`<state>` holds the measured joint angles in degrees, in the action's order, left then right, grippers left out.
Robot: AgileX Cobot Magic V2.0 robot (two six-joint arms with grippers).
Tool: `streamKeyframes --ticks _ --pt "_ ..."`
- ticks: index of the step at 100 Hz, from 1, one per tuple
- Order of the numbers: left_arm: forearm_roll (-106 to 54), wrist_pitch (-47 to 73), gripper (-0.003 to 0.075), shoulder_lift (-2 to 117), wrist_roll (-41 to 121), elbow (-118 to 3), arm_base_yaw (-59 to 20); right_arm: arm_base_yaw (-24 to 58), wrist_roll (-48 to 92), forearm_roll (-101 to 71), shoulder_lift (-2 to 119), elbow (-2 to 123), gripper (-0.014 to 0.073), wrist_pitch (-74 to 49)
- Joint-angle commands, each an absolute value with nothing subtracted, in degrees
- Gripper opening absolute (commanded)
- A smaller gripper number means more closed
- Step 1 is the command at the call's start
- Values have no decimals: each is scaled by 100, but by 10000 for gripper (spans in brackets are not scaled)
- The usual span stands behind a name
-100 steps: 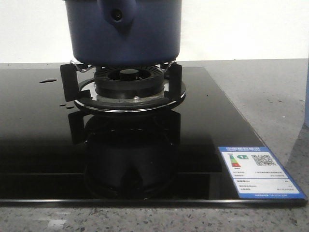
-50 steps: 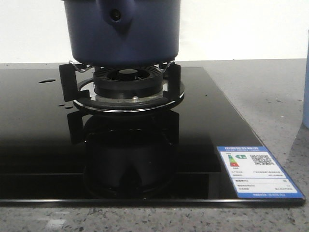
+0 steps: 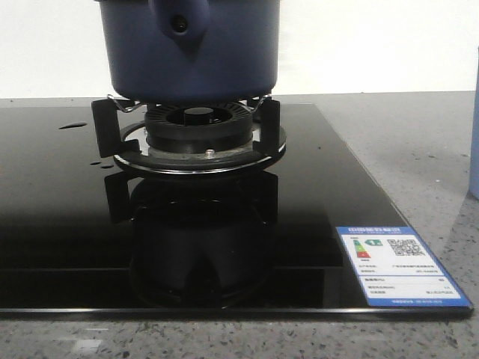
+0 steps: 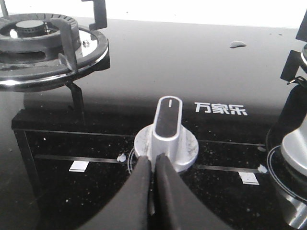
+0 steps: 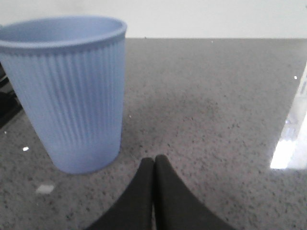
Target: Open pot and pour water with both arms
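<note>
The dark navy-blue pot (image 3: pixel 191 52) stands on the burner's black supports (image 3: pixel 191 131) at the top of the front view; its upper part and any lid are cut off. A rounded handle mount with a screw hole (image 3: pixel 178 24) faces me. No gripper shows in the front view. My left gripper (image 4: pixel 153 160) is shut and empty, its tips just short of the stove's silver control knob (image 4: pixel 167 132). My right gripper (image 5: pixel 154 162) is shut and empty over the grey counter, next to a pale blue ribbed cup (image 5: pixel 67 91).
The black glass stove top (image 3: pixel 67 209) carries an energy label (image 3: pixel 400 265) at its front right corner and water drops (image 3: pixel 73 125) at the back left. A second burner (image 4: pixel 41 45) shows in the left wrist view. The cup's edge (image 3: pixel 474 142) shows at the front view's right edge.
The front view has shifted slightly: pot, burner and label sit a few pixels further left and up than a second ago. Nothing else has visibly changed.
</note>
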<state>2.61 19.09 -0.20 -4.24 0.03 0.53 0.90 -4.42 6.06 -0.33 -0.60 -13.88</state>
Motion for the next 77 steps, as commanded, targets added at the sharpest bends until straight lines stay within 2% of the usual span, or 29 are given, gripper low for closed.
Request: streamKeyframes --ticks 1,9,77 --pt "266 1657 -19 -171 -492 196 51 54 -464 626 -159 -209 -67 -1433" --pt "266 1657 -19 -171 -492 196 51 54 -464 626 -159 -209 -67 -1806" --pt "266 1657 -19 -171 -492 196 51 54 -454 626 -159 -209 -67 -1808"
